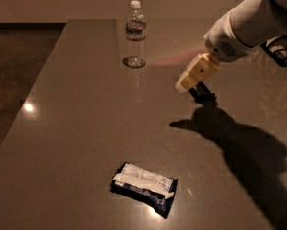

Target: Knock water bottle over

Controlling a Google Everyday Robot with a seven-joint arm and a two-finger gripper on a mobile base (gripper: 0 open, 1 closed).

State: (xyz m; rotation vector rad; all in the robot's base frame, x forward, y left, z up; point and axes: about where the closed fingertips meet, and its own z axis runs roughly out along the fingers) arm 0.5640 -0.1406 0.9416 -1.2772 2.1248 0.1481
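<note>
A snack packet (144, 188) is being left flat near the tabletop's (76, 128) front edge. Toward the right edge, the pincer (184, 85) is being held low for a sideways push; it is open. The water bottle (135, 35) is being left upright by the far edge.

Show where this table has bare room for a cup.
Bare: the grey table, left half, between the clear ribbed plastic water bottle and the dark white-labelled snack packet. Crowded: right, where the cream tool hangs near a black packet.

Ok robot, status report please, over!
Hand above grey table, right of small clear ribbed plastic bottle with white cap, not touching. Bottle upright. Flat dark packet just beneath hand, not in the way.
</note>
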